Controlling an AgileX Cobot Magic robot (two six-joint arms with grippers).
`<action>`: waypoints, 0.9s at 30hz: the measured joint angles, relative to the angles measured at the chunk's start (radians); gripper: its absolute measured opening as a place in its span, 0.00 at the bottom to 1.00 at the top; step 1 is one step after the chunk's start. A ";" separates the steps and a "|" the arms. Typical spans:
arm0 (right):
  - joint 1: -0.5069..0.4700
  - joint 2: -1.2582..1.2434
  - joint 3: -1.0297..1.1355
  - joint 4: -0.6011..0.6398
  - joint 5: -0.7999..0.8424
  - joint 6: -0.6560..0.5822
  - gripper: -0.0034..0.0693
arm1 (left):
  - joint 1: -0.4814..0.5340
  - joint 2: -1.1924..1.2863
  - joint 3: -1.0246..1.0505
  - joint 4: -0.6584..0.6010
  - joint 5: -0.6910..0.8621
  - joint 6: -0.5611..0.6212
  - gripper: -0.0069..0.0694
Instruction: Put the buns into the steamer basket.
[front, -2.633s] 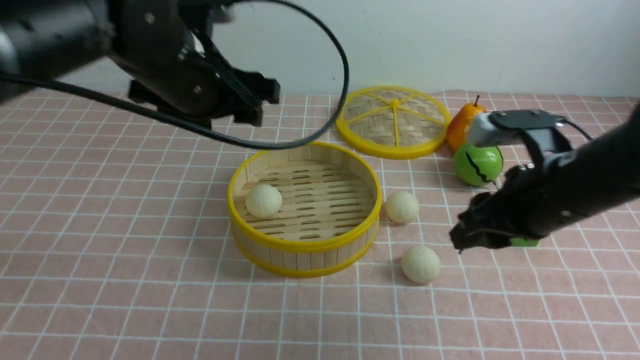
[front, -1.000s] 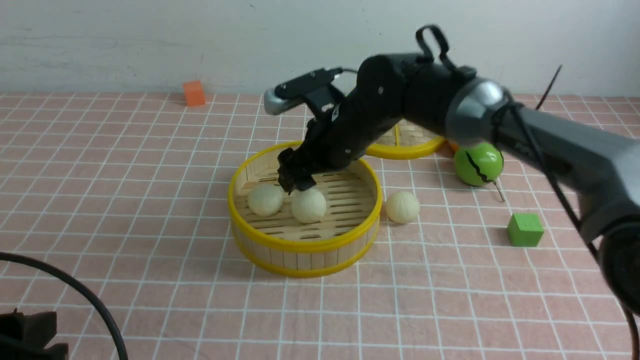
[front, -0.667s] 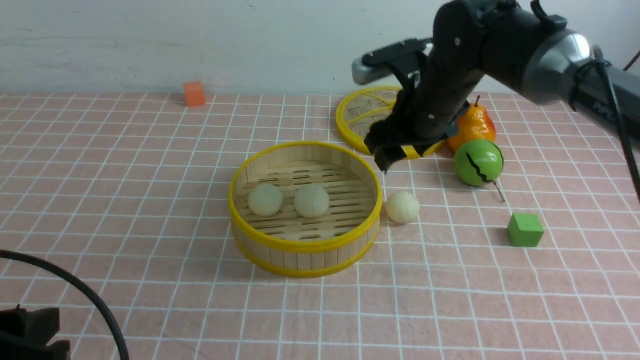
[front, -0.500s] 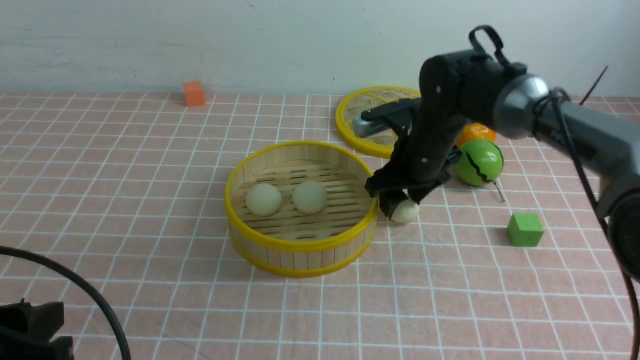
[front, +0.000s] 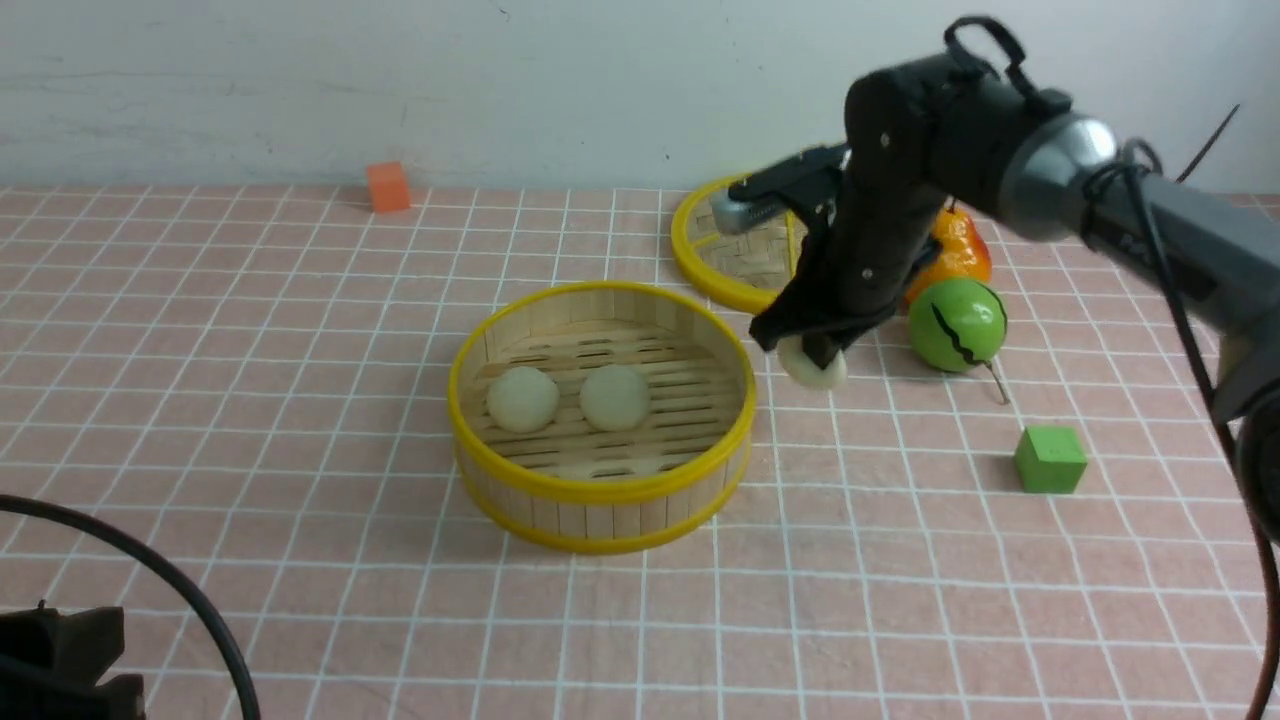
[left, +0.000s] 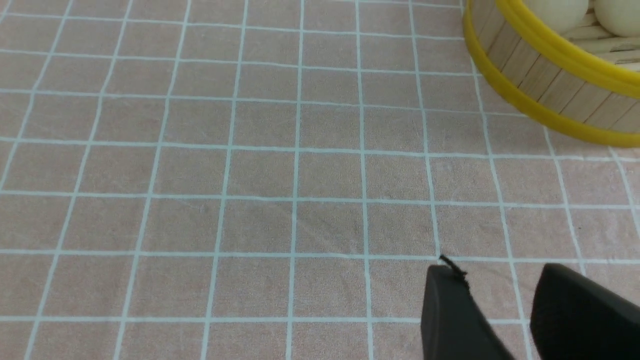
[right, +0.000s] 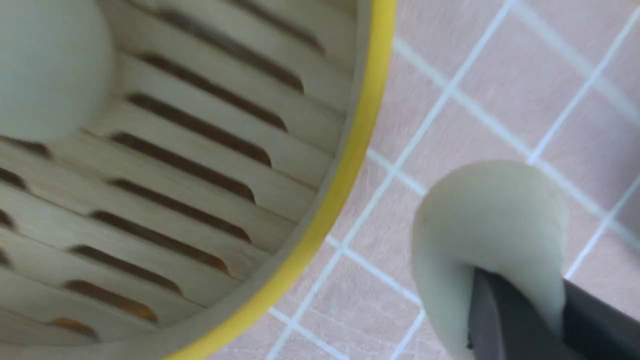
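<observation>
A: Item one, the right claw?
B: Right claw (front: 803, 346): clamped on one bun (right: 490, 215), its fingers pressed into the dough, just right of the basket (front: 600, 490) and outside its rim.
A: Item two, the basket's contents?
B: Two pale buns, side by side on the slatted floor: one left bun (front: 522, 399), one right bun (front: 614, 397).
A: Behind the basket?
B: Woven disc (front: 735, 262), yellow-rimmed, behind and to the right, partly covered by the arm. Orange block (front: 388, 187), behind and to the left.
A: Farther right of the basket?
B: Orange pear (front: 958, 250), partly hidden; green ball (front: 957, 325), black-cracked, in front of it; green block (front: 1050, 459), nearer the camera.
A: Last entry?
B: Left claw (left: 492, 270): fingers apart, nothing between them, nearer the camera than the basket and to its left, over the tiled tabletop (front: 300, 450).
</observation>
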 joint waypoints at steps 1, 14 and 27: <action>0.005 -0.021 -0.023 0.030 -0.001 -0.021 0.07 | 0.000 0.000 0.000 0.001 -0.008 0.000 0.40; 0.100 0.110 -0.067 0.162 -0.024 -0.162 0.08 | 0.000 0.000 0.000 0.004 -0.022 0.000 0.40; 0.099 0.070 -0.063 0.141 0.020 -0.136 0.90 | 0.000 0.000 0.000 0.008 -0.022 0.000 0.40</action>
